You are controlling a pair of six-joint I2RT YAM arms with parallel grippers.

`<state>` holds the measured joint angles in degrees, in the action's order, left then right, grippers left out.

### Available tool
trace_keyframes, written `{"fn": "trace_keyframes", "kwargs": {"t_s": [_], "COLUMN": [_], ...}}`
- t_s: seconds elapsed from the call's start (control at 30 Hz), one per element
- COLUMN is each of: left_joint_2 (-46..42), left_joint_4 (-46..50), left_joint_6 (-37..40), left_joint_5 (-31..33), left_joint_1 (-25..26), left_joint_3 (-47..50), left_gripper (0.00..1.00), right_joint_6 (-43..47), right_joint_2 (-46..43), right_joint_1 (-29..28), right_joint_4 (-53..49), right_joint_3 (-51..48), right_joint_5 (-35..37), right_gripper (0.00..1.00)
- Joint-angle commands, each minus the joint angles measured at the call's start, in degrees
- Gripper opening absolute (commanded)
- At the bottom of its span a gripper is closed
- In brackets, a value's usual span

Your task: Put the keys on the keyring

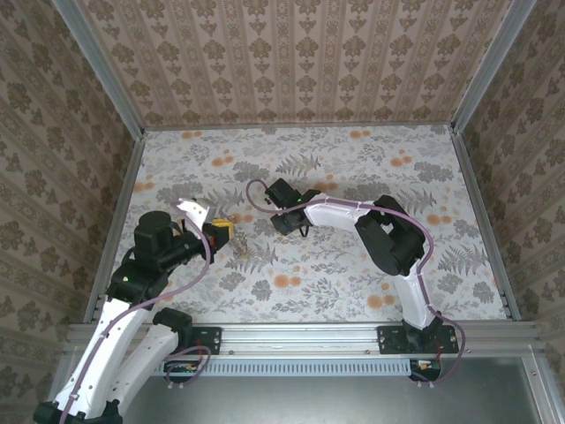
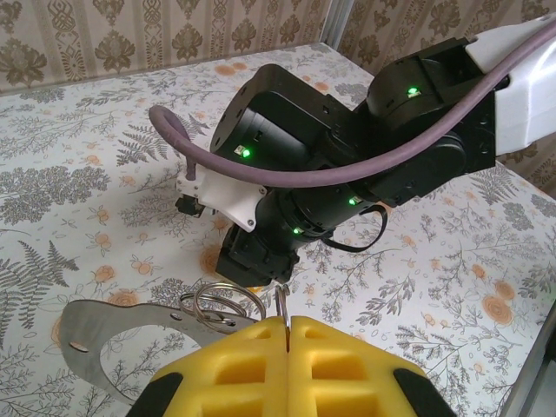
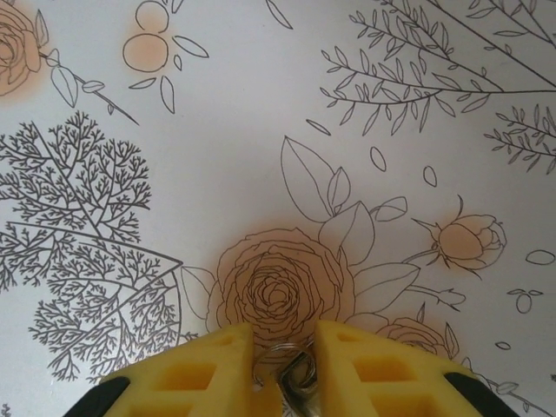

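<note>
Floral-patterned table (image 1: 353, 283): the left gripper (image 2: 287, 334) is clamped on the keyring (image 2: 221, 304). The right gripper (image 3: 284, 347) brackets a small metal piece (image 3: 294, 373), with its pads narrowly apart; whether it grips cannot be told.

The keyring (image 2: 221, 306) is thin, bright metal wire with a polished shine, while the flat plate (image 2: 104, 314) beside it is duller, brushed grey metal. The finger pads (image 2: 234, 369) look like matt yellow foam, and the table (image 1: 309, 283) wears a smooth, matt printed cover.
</note>
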<state>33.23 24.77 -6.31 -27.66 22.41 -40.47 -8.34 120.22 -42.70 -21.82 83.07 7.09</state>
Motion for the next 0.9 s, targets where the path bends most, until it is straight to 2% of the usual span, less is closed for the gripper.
{"fn": "trace_keyframes", "kwargs": {"t_s": [0.0, 0.2, 0.37, 0.47, 0.7, 0.87], "left_joint_2": [-0.86, -0.6, 0.55, 0.7, 0.77, 0.82], "left_joint_4": [-2.6, -2.67, -2.78, -2.69, -2.67, -2.58], "left_joint_6": [-0.38, -0.48, -0.3, -0.3, -0.37, -0.37], "left_joint_5": [-0.69, -0.88, -1.43, -1.52, -1.69, -1.87], "left_joint_1": [-0.21, -0.22, -0.26, -0.18, -0.19, -0.22], "left_joint_3": [-0.66, -0.64, -0.92, -0.88, -0.8, -0.84], "left_gripper": [0.0, 0.0, 0.0, 0.0, 0.0, 0.0], "right_joint_6": [-0.26, 0.68, 2.27, 2.78, 2.72, 2.8], "right_joint_2": [-1.75, -6.6, -9.1, -9.83, -9.78, -10.38], "right_joint_1": [-0.26, -0.37, -0.63, -0.76, -0.77, -0.8], "right_joint_4": [-1.57, 2.42, 3.19, 3.29, 2.14, 1.45], "right_joint_3": [-3.25, -10.2, -13.24, -14.04, -14.31, -14.68], "right_joint_5": [1.08, -0.15, 0.83, 1.84, 4.01, 5.41], "right_gripper": [0.26, 0.26, 0.35, 0.36, 0.29, 0.21]}}
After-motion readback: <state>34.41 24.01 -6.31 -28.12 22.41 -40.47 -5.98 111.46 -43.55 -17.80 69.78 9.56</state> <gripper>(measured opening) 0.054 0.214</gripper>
